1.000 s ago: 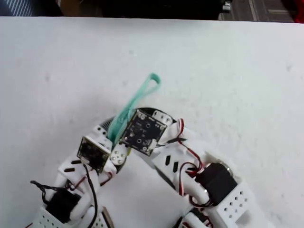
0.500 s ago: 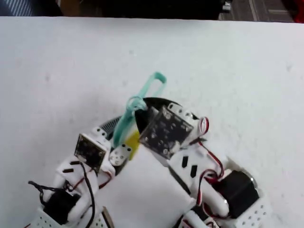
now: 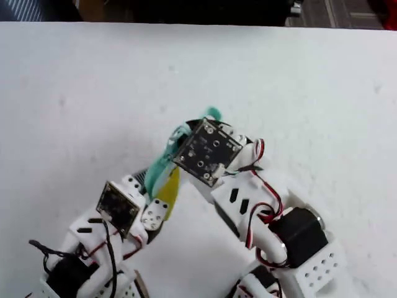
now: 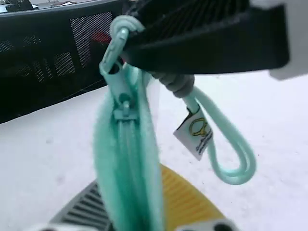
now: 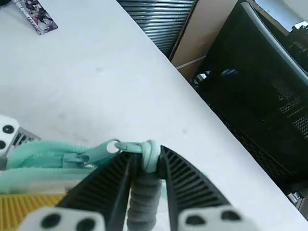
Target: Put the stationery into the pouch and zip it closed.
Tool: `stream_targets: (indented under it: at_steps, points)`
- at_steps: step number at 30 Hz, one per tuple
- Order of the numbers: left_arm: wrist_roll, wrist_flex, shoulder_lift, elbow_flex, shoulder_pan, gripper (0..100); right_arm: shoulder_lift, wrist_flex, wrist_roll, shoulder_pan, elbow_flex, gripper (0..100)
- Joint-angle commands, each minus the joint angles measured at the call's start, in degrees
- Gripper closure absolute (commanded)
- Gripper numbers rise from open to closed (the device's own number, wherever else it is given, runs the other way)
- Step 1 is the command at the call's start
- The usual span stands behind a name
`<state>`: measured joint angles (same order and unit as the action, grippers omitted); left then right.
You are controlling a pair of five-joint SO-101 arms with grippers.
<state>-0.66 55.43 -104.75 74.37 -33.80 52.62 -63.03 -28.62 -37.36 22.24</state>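
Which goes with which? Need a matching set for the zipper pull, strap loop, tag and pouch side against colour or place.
Things:
1. zipper pull
2. strap loop
3. tag
4. pouch side

Colour or place:
a. teal
b. white, fixed to the strap
c. loose, beyond the right gripper
d. on the zipper, beside the gripper's tips

Pairs: 1-d, 2-c, 3-b, 4-a.

I am seeing bright, even light washing over the white matte tabletop [image 3: 74, 74], nearly bleaching it; only faint, soft shadows are falling there, while the room behind is sitting dark.
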Motion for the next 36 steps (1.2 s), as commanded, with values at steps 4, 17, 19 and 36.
stream_targets:
  at_steps: [4, 17, 19, 36]
  points:
    - [-2.3, -3.5, 0.5, 0.9, 0.0, 98, -2.9, 1.7, 0.2, 7.7, -3.8, 98.2]
    - [-2.3, -3.8, 0.5, 0.9, 1.5, 98, -5.8, 5.1, -3.1, 22.3, -3.3, 98.2]
    - [-2.3, -3.7, 0.5, 0.8, 1.6, 98, -8.0, 5.9, -3.1, 23.8, -3.3, 98.2]
    - [-0.4, -4.7, 0.5, 0.6, 6.0, 98, -19.2, 16.8, -3.1, 35.4, -3.4, 98.2]
